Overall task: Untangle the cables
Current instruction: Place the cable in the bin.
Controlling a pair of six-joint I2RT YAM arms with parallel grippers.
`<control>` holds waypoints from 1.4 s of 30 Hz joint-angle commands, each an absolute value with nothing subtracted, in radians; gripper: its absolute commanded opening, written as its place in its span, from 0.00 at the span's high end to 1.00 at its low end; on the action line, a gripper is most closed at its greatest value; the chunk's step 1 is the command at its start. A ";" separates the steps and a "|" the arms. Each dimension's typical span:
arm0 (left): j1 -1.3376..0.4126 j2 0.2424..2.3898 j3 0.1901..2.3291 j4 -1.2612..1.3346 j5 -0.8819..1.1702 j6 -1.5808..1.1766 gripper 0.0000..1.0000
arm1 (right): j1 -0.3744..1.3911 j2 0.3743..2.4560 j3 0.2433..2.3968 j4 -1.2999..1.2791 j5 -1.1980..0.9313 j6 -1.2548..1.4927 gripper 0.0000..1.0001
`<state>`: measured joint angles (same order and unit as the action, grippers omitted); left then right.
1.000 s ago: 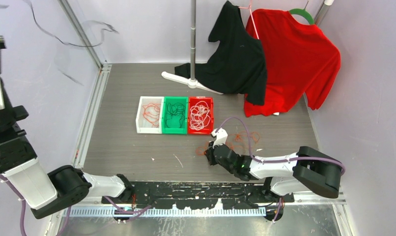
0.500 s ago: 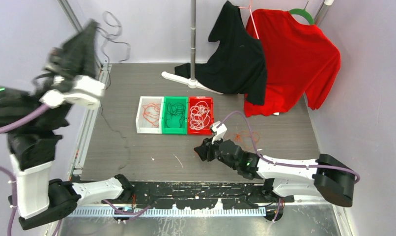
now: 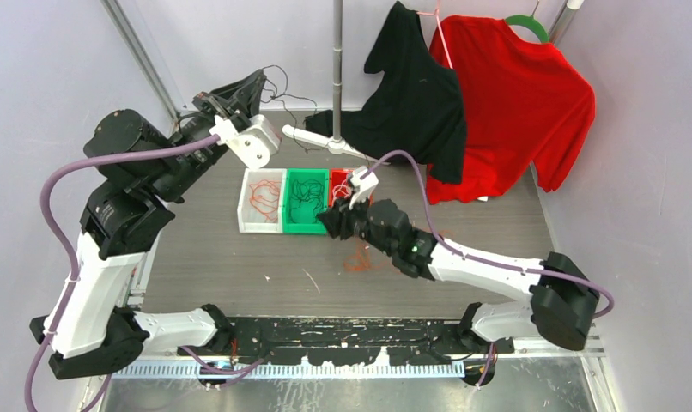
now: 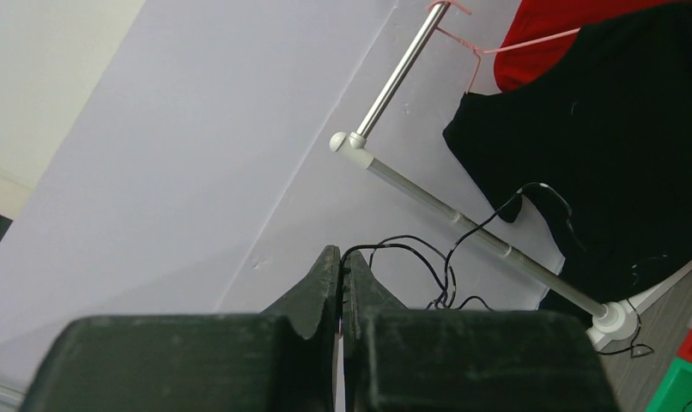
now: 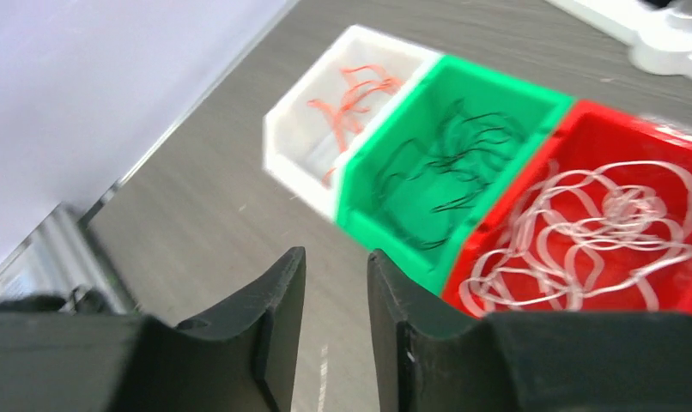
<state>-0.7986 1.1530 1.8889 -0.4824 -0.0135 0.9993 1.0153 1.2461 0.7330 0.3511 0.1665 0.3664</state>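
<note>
My left gripper (image 3: 258,80) is raised high behind the bins and shut on a thin black cable (image 3: 284,86). In the left wrist view the gripper (image 4: 341,256) pinches that black cable (image 4: 446,257), which loops away to the right. My right gripper (image 3: 324,218) is open and empty, raised well over the table by the green bin's front right corner. In the right wrist view its jaws (image 5: 336,257) stand apart with nothing between them. A loose tangle of orange-red cables (image 3: 360,257) lies on the table beside my right arm.
A white bin (image 3: 244,202) holds orange-red cables, the green bin (image 5: 531,99) black ones, a red bin (image 5: 583,116) white ones. A garment stand's pole (image 3: 336,69) and white foot (image 3: 312,137) stand behind them, with a black shirt (image 3: 415,94) and red shirt (image 3: 514,103) hanging.
My left arm has swung down from the far left toward the back of the bins, carrying the black cable. My right gripper has moved from the orange-red pile up-left to the bins.
</note>
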 commanded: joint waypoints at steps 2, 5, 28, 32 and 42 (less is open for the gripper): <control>-0.801 1.172 1.905 -0.402 -0.004 0.967 1.00 | 0.843 1.360 0.850 0.346 0.122 0.363 0.64; -0.802 1.195 1.906 -0.354 -0.012 0.961 1.00 | 0.799 1.421 0.889 0.318 0.091 0.340 0.65; -0.741 1.250 1.766 -0.176 -0.125 0.994 1.00 | 0.796 1.590 0.984 0.384 -0.115 0.416 0.63; -0.641 1.310 1.765 -0.186 -0.137 0.923 1.00 | 0.796 1.572 0.968 0.376 -0.100 0.415 0.56; -0.555 1.411 1.784 -0.146 -0.096 0.829 1.00 | 0.795 1.521 0.904 0.391 -0.109 0.422 0.50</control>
<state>-0.5560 1.4090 1.7420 -0.2344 -0.1070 0.9001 0.7929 1.5867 0.9241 0.3313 -0.1112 0.4187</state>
